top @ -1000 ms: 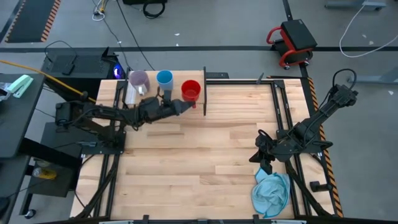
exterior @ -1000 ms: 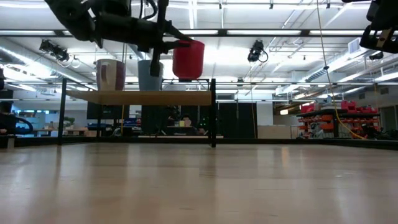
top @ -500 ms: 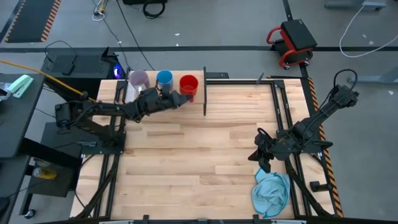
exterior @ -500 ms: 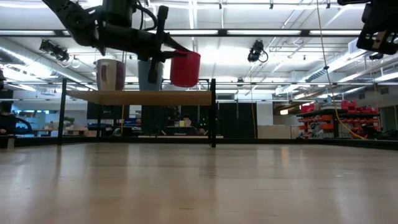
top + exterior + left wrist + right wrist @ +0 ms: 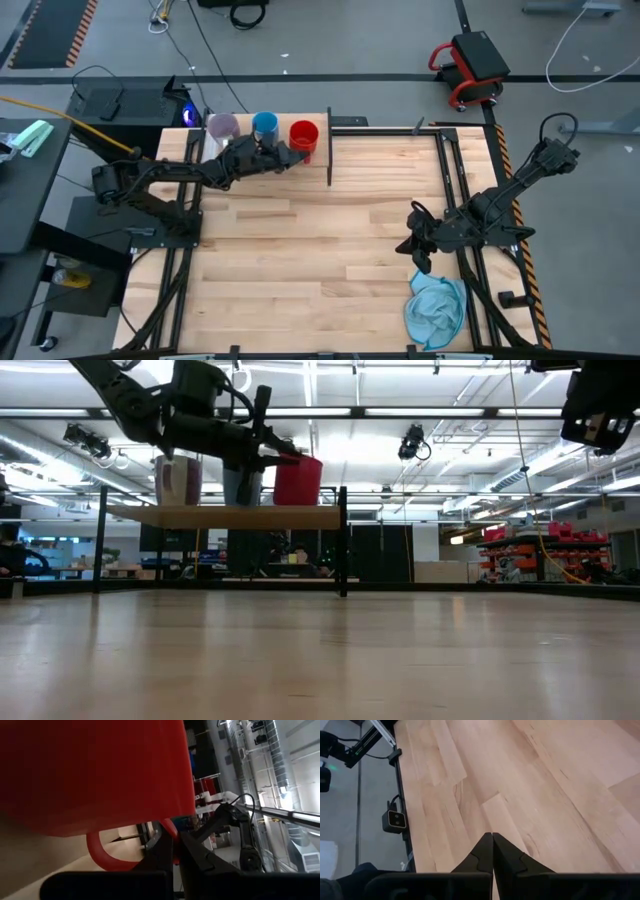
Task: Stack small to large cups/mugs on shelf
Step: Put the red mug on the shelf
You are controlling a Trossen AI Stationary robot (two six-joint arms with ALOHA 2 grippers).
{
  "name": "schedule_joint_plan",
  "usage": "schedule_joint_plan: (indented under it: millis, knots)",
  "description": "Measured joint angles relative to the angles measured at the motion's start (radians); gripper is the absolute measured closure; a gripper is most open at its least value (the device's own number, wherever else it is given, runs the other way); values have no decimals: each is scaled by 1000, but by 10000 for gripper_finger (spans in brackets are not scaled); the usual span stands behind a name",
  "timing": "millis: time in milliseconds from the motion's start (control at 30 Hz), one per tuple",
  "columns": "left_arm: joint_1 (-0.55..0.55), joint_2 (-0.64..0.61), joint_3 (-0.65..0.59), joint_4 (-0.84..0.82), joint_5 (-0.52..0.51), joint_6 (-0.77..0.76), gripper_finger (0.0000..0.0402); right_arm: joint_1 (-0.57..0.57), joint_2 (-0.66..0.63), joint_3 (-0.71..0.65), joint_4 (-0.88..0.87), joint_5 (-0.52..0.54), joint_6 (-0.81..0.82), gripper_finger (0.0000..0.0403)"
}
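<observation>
here the red cup's (image 5: 95, 770) handle sits pinched between left fingers (image 5: 192, 851).

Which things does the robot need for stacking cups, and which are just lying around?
Needed: pale purple cup with handle, light blue cup, bright red cup with handle, small light-wood shelf, left tool.
Lying about: crumpled light blue cloth.

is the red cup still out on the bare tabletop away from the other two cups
No, the red cup sits on the shelf in line with the blue cup and purple cup, its handle pinched by the left gripper.
</observation>
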Motion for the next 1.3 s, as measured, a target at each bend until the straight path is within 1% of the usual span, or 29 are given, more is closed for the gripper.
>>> schedule_joint_plan:
  millis: [367, 667, 733, 867, 967, 1067, 1300]
  knots:
    - [50, -1, 0, -13, 122, 0, 385, -2, 0, 0, 7, 0, -3, 396]
    - [70, -1, 0, -17, 172, 1, 384, -2, 0, 0, 15, 0, -1, 396]
    - [70, -1, 0, -17, 172, 1, 370, -2, 0, 0, 14, 0, 0, 396]
    - [70, -2, 2, -34, 172, 2, 328, -2, 0, 0, 14, 0, 0, 396]
    - [70, -2, 2, -35, 171, 2, 309, -2, 0, 0, 14, 0, 0, 396]
    - [70, -2, 2, -33, 171, 2, 301, -2, 0, 0, 14, 0, 1, 396]
    - [65, 1, -2, 8, 166, 0, 298, -2, 0, 0, 14, 0, 0, 396]
